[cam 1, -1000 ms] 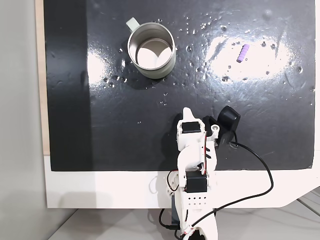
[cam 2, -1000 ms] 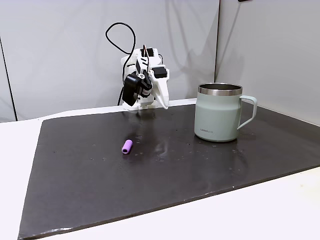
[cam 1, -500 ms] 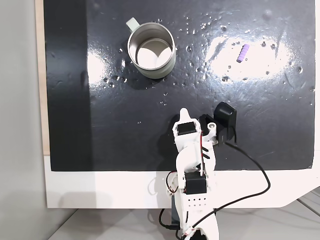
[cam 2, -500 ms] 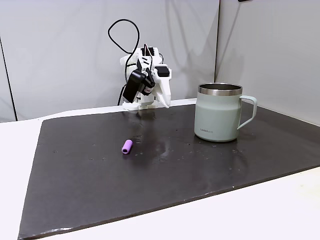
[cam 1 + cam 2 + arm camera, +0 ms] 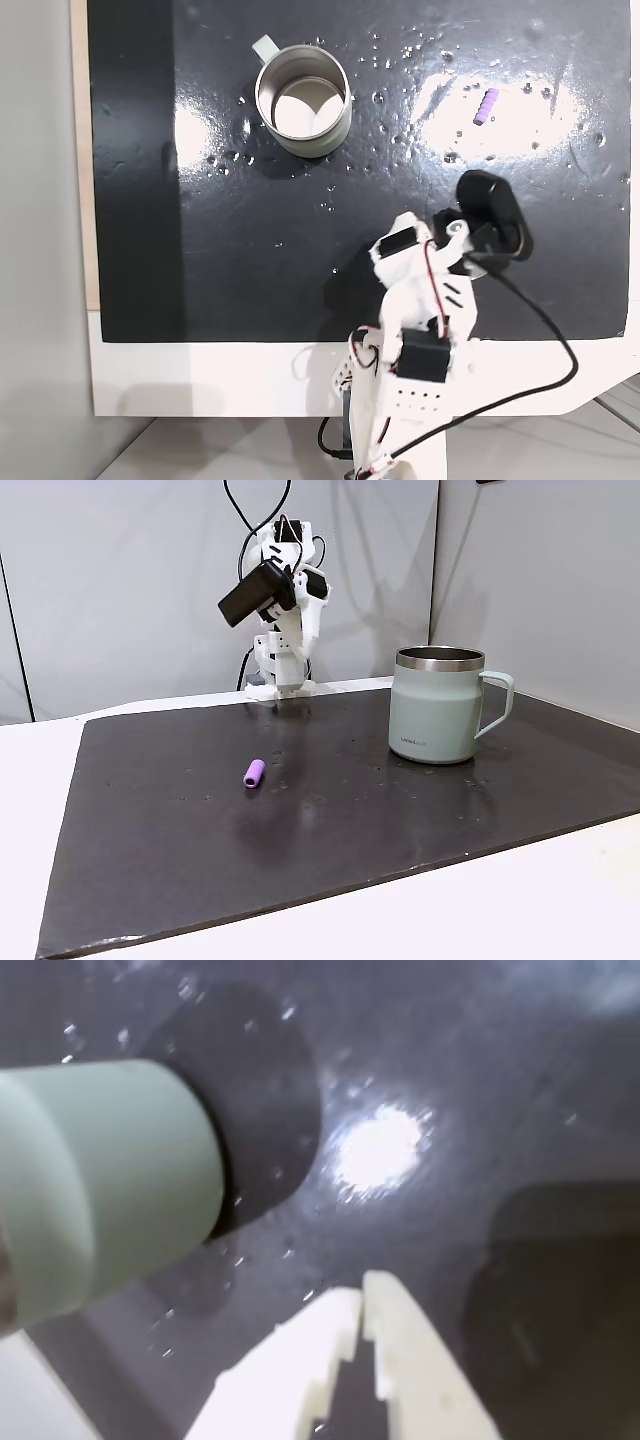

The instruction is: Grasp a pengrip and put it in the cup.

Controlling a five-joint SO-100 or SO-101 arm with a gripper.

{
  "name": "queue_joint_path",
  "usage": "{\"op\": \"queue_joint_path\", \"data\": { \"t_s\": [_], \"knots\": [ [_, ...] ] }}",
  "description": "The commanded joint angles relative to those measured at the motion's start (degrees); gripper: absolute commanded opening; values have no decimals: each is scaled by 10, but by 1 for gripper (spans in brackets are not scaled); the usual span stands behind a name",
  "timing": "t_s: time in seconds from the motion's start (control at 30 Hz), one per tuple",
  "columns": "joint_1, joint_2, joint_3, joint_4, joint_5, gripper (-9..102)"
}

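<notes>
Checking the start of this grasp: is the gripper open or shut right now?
Shut. In the wrist view the gripper has its two white fingertips pressed together, nothing between them.

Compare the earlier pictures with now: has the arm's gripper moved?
Yes. In the side fixed view the gripper has risen well above the black mat; its fingers look closed in the wrist view.

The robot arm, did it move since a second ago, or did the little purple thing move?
The arm rose and swung toward the right in the top-down fixed view, the pengrip's side. Its gripper is shut and empty; nothing was grasped or released. The pengrip stayed on the black mat, and the cup stayed put too.
</notes>
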Motion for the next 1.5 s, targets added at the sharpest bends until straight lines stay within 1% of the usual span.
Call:
{"op": "queue_joint_path", "data": {
  "t_s": [0.0, 0.13, 0.27, 0.4, 0.57, 0.67, 0.77, 0.87, 0.97, 1.1, 1.3, 1.47],
  "knots": [
    [50, -66, -46, -65, -74, 0],
    [101, -164, -57, -143, -124, 0],
    [138, -298, -108, -211, -142, 0],
    [157, -453, -216, -211, -127, 0],
    [155, -562, -308, -200, -124, 1],
    [144, -618, -385, -166, -127, 2],
    [130, -671, -475, -111, -135, 4],
    [118, -700, -533, -63, -159, 10],
    [109, -703, -548, -53, -197, 17],
    [100, -719, -599, 0, -255, 23],
    [105, -805, -773, 131, -344, 24],
    [115, -872, -867, 191, -400, 24]
  ]
}}
